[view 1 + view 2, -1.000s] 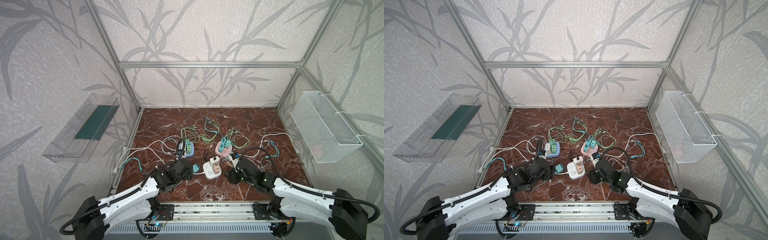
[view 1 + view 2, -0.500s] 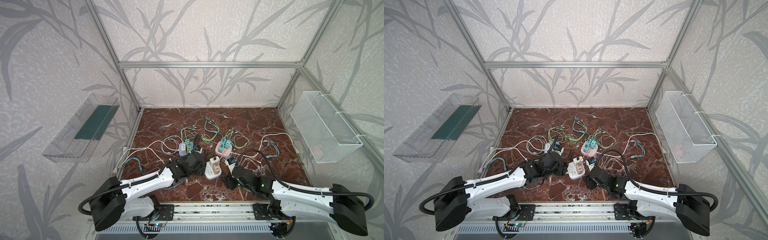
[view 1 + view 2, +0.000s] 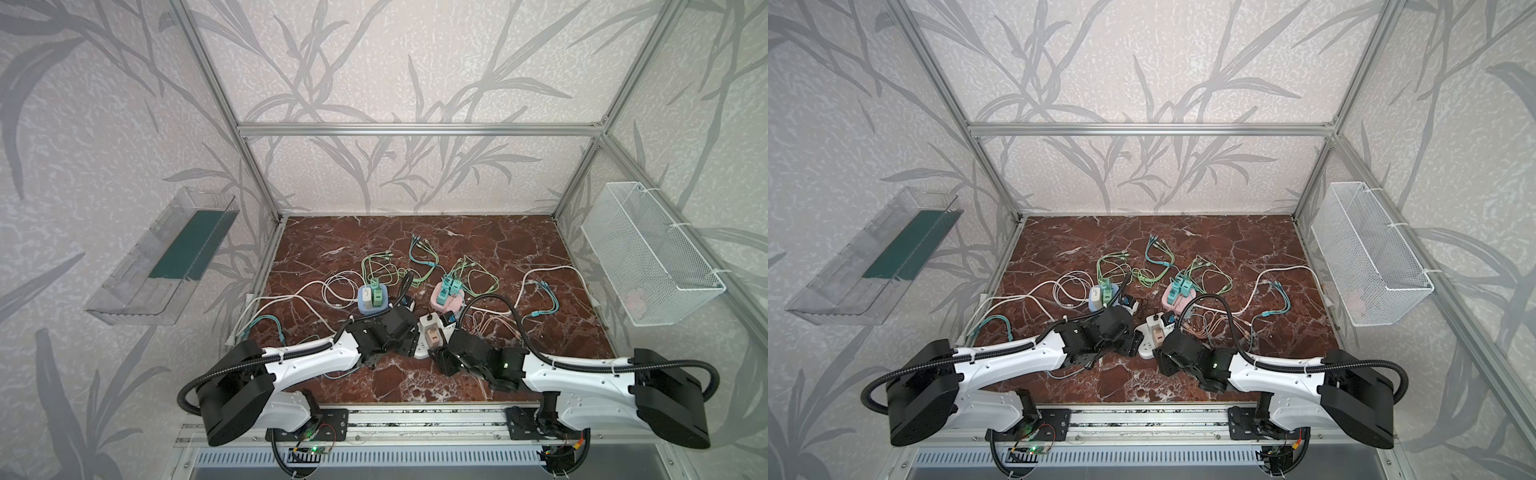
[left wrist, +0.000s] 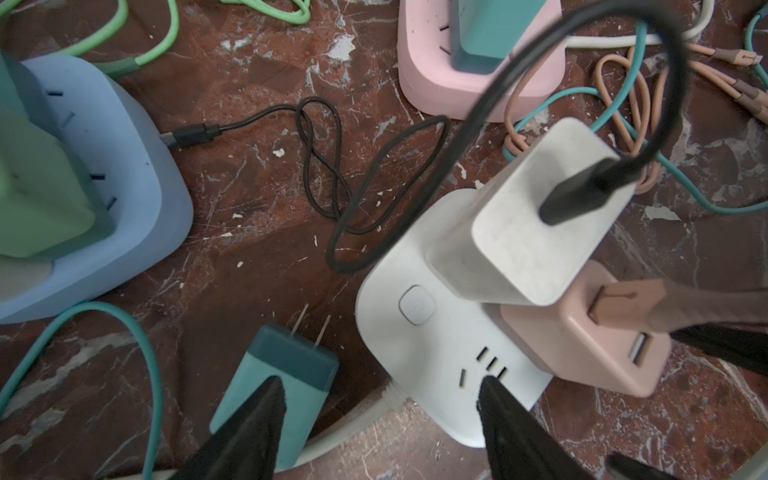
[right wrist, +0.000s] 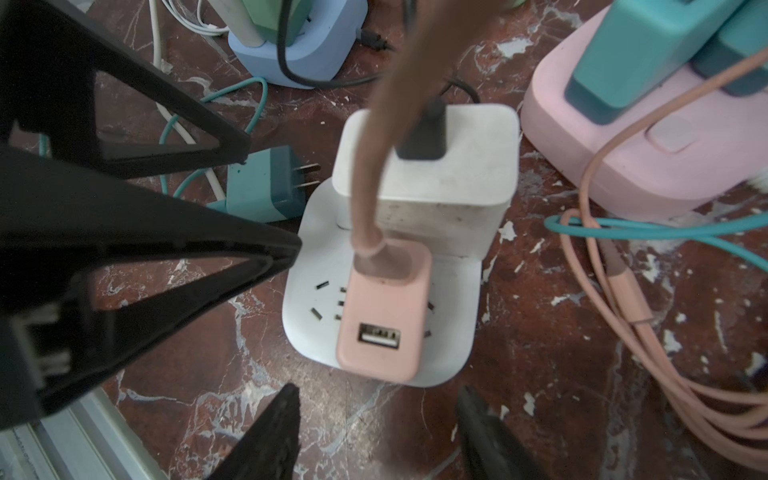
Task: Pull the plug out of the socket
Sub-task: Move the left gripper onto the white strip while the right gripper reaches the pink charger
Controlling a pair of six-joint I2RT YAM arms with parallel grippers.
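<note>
The white socket (image 3: 422, 352) (image 5: 453, 316) stands at the front middle of the marble floor. A white plug (image 4: 532, 232) (image 5: 453, 174) with a black cable and a pink plug (image 4: 582, 345) (image 5: 382, 324) (image 3: 1158, 333) with a pink cable sit in it. A teal plug (image 4: 286, 374) (image 5: 266, 187) lies loose on the floor beside it, prongs bare. My left gripper (image 4: 382, 380) is open, one finger over the teal plug and the other over the socket's corner. My right gripper (image 5: 378, 390) is open just in front of the socket, holding nothing.
A blue socket (image 3: 373, 300) with green and white plugs and a pink socket (image 3: 448, 297) with teal plugs stand just behind. Loose cables (image 3: 540, 291) spread around them. A wire basket (image 3: 648, 253) hangs on the right wall, a clear tray (image 3: 166, 257) on the left.
Both arms have moved in toward the white socket. The left gripper has swung right over the loose teal plug; the right gripper has slid left to the socket's front.
</note>
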